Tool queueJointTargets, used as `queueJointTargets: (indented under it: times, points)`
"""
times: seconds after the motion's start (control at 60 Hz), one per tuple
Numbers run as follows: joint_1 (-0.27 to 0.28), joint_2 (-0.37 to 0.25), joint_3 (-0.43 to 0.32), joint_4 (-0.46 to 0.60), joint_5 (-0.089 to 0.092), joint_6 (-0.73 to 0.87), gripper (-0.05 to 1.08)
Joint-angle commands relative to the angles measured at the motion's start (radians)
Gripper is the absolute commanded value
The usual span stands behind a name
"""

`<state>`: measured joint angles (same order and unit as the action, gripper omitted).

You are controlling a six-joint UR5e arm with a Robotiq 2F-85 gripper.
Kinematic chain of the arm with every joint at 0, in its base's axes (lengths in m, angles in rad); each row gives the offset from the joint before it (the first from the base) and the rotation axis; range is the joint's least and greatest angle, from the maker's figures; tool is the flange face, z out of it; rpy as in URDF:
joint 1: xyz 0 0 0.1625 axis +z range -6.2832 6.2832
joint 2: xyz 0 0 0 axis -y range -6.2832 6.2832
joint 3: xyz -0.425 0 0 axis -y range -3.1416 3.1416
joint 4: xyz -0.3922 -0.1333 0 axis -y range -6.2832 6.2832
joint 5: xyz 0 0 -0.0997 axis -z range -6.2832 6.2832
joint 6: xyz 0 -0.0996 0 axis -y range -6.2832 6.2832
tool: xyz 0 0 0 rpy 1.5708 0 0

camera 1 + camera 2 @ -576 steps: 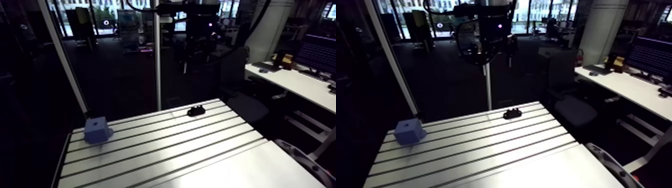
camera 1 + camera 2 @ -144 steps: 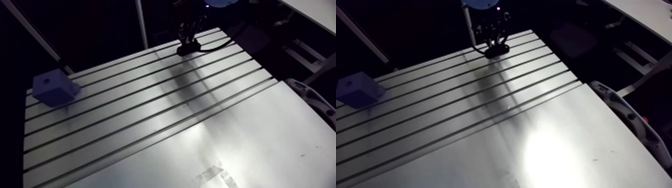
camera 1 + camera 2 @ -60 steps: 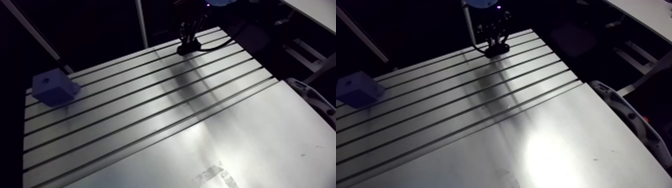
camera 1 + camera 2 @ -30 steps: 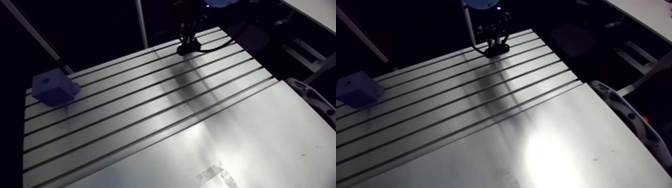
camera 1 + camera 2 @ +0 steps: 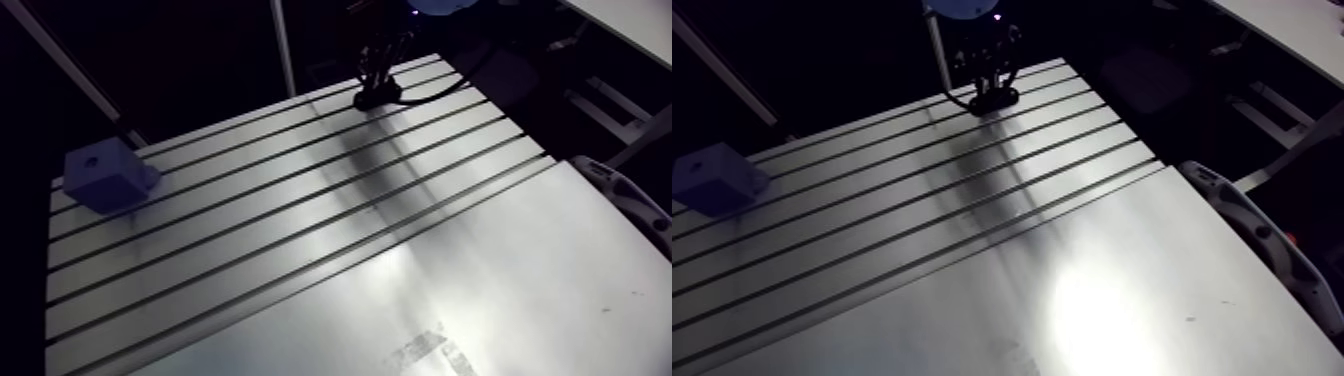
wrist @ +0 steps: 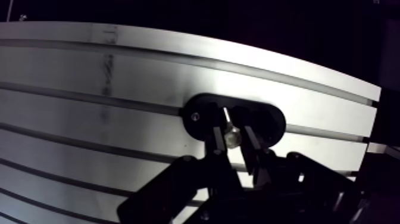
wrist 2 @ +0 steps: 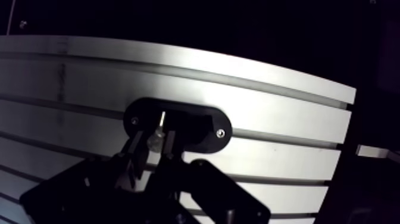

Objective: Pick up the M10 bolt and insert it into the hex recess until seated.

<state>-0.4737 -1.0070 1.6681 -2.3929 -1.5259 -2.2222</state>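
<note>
Over the black oval holder (image 6: 199, 111) on the slotted table (image 6: 119, 77), the gripper (image 6: 233, 136) is squeezing the M10 bolt (image 6: 231, 138) tight.

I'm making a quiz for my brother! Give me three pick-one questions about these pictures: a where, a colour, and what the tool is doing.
1. What colour is the block with a hole? A) red B) blue C) green
2. Where is the tool? A) over the block B) over the black holder C) up high, over nothing
3. The tool's fingers are: A) spread wide, empty B) holding the block C) shut on the bolt
Answers: 1B, it looks blue; 2B, the holder lies under it; 3C, the shiny bolt sits between them.
</note>
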Motion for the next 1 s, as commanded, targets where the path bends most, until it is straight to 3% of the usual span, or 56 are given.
queueJointTargets:
  times: [0.017, 0.467, 0.717, 1.0]
  points:
    - [0.0, -0.001, 0.003, -0.008, 0.002, -0.003, 0.77]
    - [-0.005, -0.025, -0.008, -0.007, 0.014, -0.009, 0.83]
    - [0.0, -0.104, -0.009, 0.007, 0.023, -0.002, 0.92]
    - [0.004, -0.249, -0.032, 0.246, 0.022, 0.035, 0.97]
